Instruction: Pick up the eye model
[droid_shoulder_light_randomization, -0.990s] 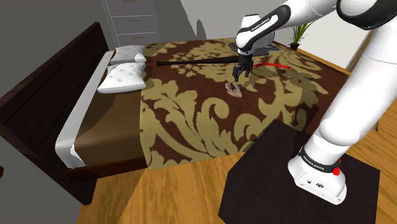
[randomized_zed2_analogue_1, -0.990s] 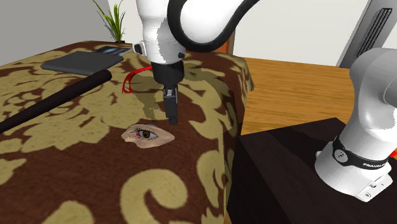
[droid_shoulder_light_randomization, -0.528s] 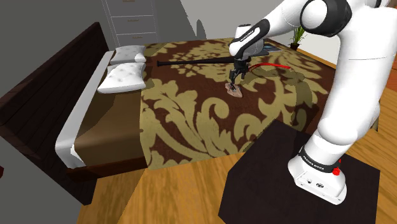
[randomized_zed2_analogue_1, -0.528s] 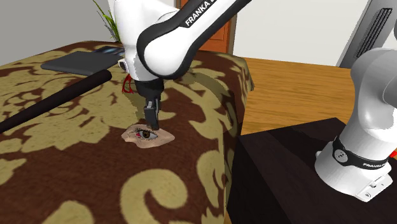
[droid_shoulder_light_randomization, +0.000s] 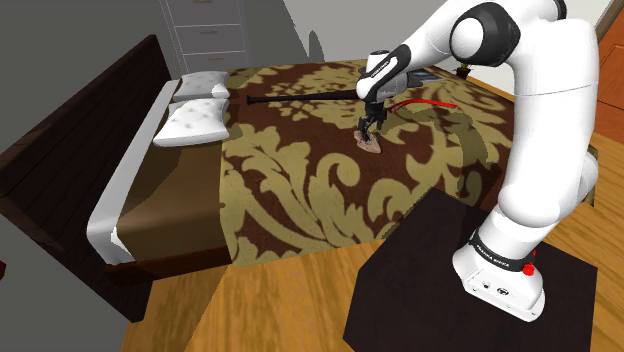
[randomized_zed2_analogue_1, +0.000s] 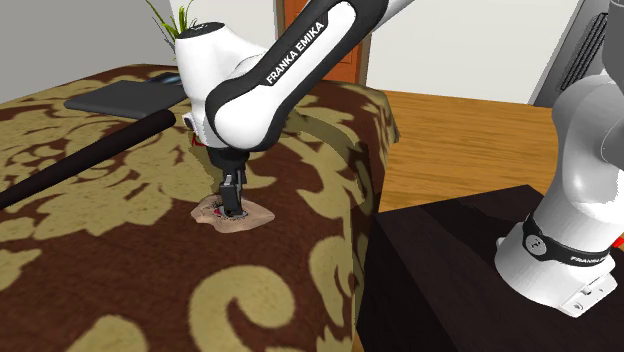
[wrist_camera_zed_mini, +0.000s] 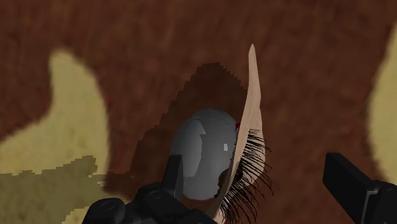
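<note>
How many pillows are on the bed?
2. One white pillow lies at the far corner of the bed by the grey drawers; the other pillow beside it, nearer the camera. None look hidden.

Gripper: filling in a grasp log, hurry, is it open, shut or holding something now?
Gripper: open, jaws astride the eye model, not clasping it.

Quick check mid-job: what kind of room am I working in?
Most likely a bedroom: a bed with a brown-and-gold spread, white pillows by its dark headboard, and a chest of drawers behind.
</note>
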